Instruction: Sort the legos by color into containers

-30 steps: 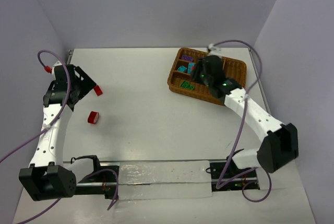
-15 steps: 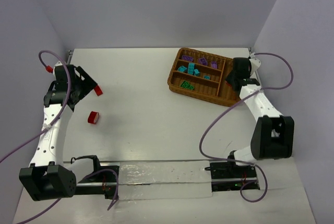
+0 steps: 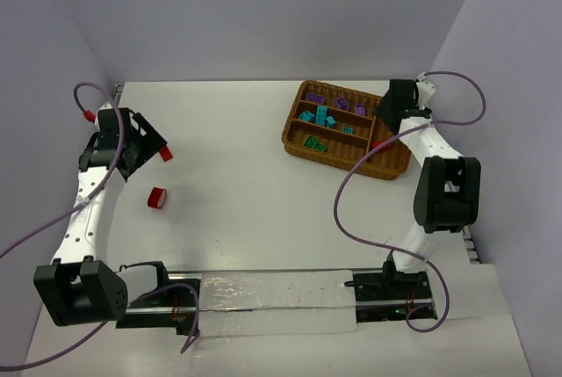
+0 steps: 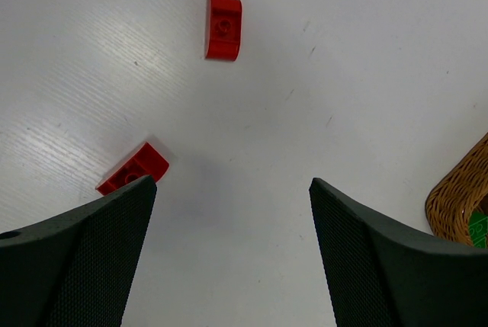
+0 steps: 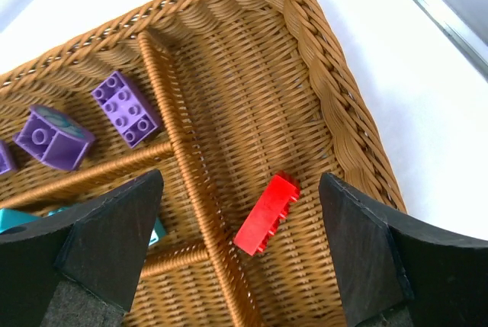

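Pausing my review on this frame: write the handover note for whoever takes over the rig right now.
Left gripper: open, empty, over the table beside one red lego; a second red lego lies farther off.
Right gripper: open, empty, over the wicker tray, wide section.
Done: purple legos, teal legos, green legos each in their own slot; third red lego in the wide section.
Left: move both table reds there.

Rough brown woven wicker on the tray across the right wrist view, smooth glossy plastic on the red brick at lower centre and the purple bricks at left, matt white, faintly streaked table, finely dimpled matt black gripper fingers along the bottom edge.
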Robot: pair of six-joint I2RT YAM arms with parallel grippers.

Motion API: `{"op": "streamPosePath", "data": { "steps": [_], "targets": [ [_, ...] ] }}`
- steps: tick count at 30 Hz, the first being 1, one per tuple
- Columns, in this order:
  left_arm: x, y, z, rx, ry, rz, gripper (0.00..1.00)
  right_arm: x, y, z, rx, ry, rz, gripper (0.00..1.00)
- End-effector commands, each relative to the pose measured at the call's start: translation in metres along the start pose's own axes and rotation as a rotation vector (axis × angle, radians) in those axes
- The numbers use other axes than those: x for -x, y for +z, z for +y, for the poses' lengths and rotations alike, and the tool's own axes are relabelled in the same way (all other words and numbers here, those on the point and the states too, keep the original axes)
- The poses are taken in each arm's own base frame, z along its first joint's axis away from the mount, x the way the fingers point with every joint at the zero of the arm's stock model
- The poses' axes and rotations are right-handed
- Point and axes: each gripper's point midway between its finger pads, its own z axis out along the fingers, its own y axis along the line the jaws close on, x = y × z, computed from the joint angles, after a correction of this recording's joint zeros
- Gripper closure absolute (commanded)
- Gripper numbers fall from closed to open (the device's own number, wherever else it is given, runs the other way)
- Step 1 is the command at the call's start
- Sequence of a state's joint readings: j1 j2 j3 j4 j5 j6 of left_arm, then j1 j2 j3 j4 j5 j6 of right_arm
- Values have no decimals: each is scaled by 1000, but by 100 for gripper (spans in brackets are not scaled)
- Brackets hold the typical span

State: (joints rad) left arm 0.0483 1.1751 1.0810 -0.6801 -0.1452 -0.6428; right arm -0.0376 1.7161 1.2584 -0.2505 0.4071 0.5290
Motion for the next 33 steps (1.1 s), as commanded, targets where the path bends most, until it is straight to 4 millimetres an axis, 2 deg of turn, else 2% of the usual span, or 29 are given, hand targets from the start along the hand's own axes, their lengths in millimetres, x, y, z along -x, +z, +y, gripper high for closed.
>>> {"op": "streamPosePath", "data": {
  "steps": [1,5,7,8,9,12,16,20,22,25,30,33],
  "targets": [
    [2,17,-7,-20,-10,-6,10,41,-33,12,89,45,-101,10],
    [-4,43,-4,25,-28,25,16,39,-70,20,222,60,-109,10],
    [-5,59,-2,63,-26,42,17,45,-96,25,283,64,-139,10],
    [-8,70,1,92,-23,59,17,44,-104,26,300,63,-145,9],
    [-4,69,-2,87,-26,52,17,40,-102,25,302,57,-135,9],
    [-8,93,7,183,-51,88,14,46,-124,23,346,83,-164,9],
    [7,122,-1,231,-63,76,8,41,-146,31,413,93,-171,9],
    [9,147,-3,267,-29,106,6,42,-157,29,434,91,-190,9],
    [3,163,1,300,-5,146,6,42,-157,27,427,84,-198,8],
    [5,175,1,328,9,149,8,37,-154,24,412,70,-188,8],
    [-9,199,10,375,23,192,13,36,-159,22,425,76,-191,8],
    [-16,208,14,393,30,205,22,39,-164,21,430,78,-200,8]
  ]
}}
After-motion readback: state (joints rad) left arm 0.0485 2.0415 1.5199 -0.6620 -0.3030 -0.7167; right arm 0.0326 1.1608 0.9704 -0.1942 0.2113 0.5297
